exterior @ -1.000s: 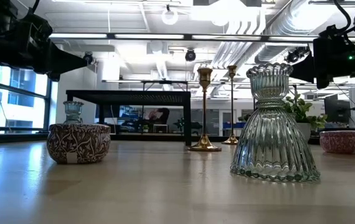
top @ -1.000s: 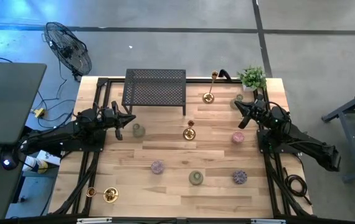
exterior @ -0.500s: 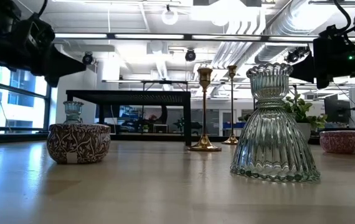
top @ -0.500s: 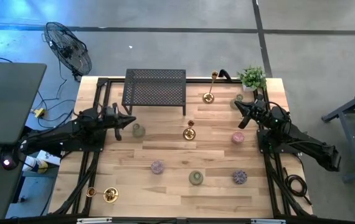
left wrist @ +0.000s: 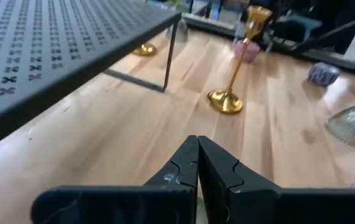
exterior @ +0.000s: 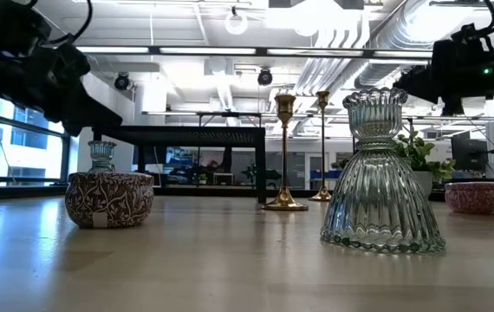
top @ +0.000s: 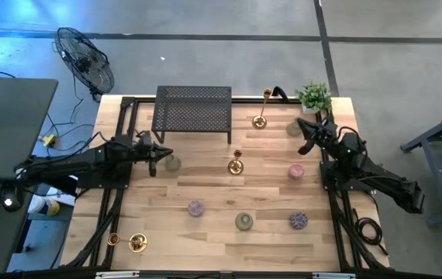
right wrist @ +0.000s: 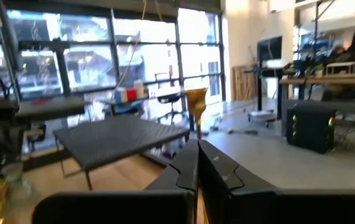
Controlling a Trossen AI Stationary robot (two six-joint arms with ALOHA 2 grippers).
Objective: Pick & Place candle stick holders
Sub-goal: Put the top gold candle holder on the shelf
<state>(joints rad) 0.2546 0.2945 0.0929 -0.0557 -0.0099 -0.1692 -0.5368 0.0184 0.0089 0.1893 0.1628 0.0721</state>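
Surface (top: 205, 232) of pale wood planks carries everything here. Largest on it is the black mesh rack (top: 192, 110), standing at the far edge, left of centre. The left arm reaches in from the left side, its left pincer (top: 163, 153) clenched, fingers pressed together and empty, just beside a pale green glass holder (top: 173, 162) in front of the rack. The right arm comes in from the right side, its right pincer (top: 302, 123) likewise clenched and empty, raised near the far right corner beside a small potted plant (top: 314, 97).

Three gold candlesticks sit well apart: one upright (top: 260, 120) at the far edge between rack and plant, one upright (top: 236, 164) near the middle of the surface, and one (top: 132, 242) at the near left corner. In the left wrist view the middle candlestick (left wrist: 238, 74) stands upright beyond the closed fingertips.

Squat round holders are spread over the near half: a pink one (top: 296, 171) on the right side near the right arm, a purple patterned one (top: 196, 207) left of centre, a pale green ribbed glass one (top: 243, 222) at near centre, and another purple one (top: 298, 221) at near right. Another pale holder (top: 294, 129) lies partly hidden just beside the right pincer.
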